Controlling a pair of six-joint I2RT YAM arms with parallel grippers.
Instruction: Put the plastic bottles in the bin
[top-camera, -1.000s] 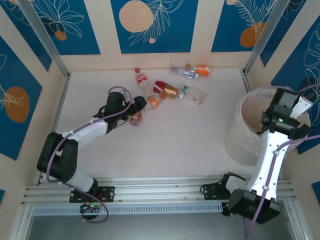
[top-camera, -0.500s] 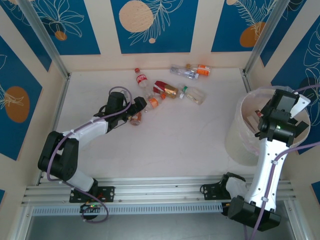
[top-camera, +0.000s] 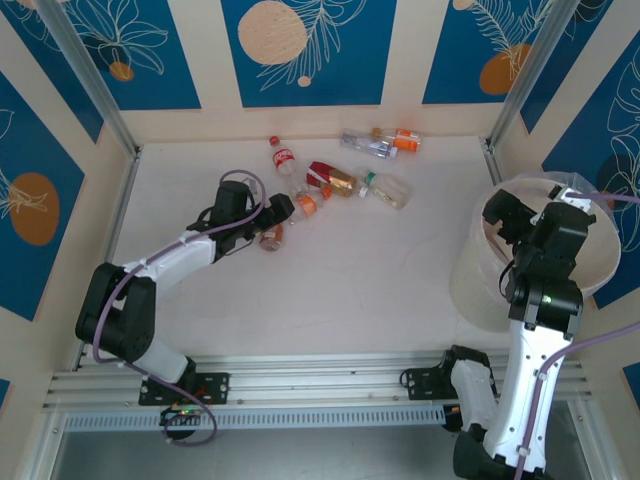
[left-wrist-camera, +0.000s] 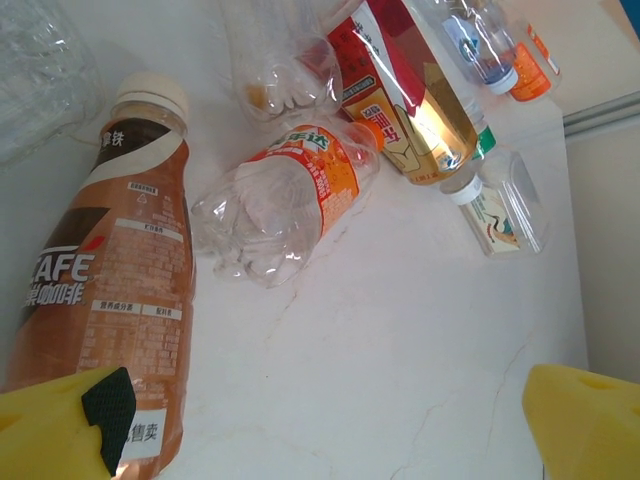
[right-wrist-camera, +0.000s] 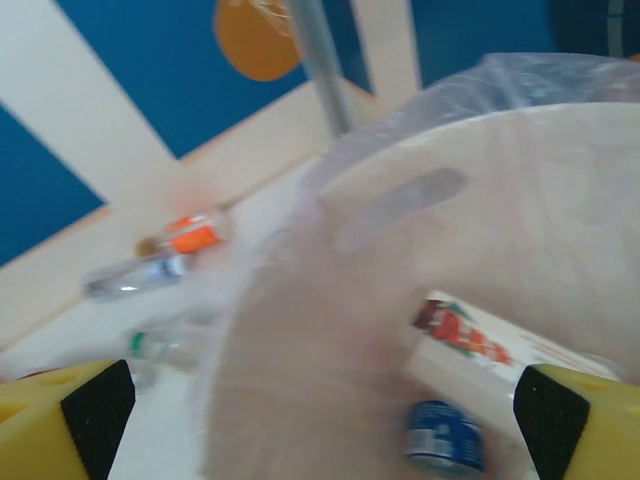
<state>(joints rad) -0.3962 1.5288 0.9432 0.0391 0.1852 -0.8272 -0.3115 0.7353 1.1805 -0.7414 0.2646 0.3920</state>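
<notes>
Several plastic bottles lie at the back of the table: a red-capped one (top-camera: 283, 160), a crushed orange-labelled one (top-camera: 305, 203), a red-labelled amber one (top-camera: 333, 178), a green-capped one (top-camera: 385, 188), a clear one (top-camera: 365, 143) and an orange one (top-camera: 403, 140). My left gripper (top-camera: 276, 212) is open and low by a brown coffee bottle (left-wrist-camera: 110, 300), which lies below its left finger (left-wrist-camera: 60, 430); only bare table sits between the jaws. The orange-labelled bottle (left-wrist-camera: 280, 205) lies just ahead. My right gripper (top-camera: 508, 222) hangs open over the bin (top-camera: 470, 280), empty.
Inside the bin (right-wrist-camera: 480, 200) lie a blue can (right-wrist-camera: 445, 435) and a white pack with red print (right-wrist-camera: 480, 345). Walls close the table at the back and both sides. The rail (top-camera: 320, 385) with the arm bases runs along the near edge.
My right arm has swung left, from the bin's right rim to above its left side. The left arm has barely moved.
</notes>
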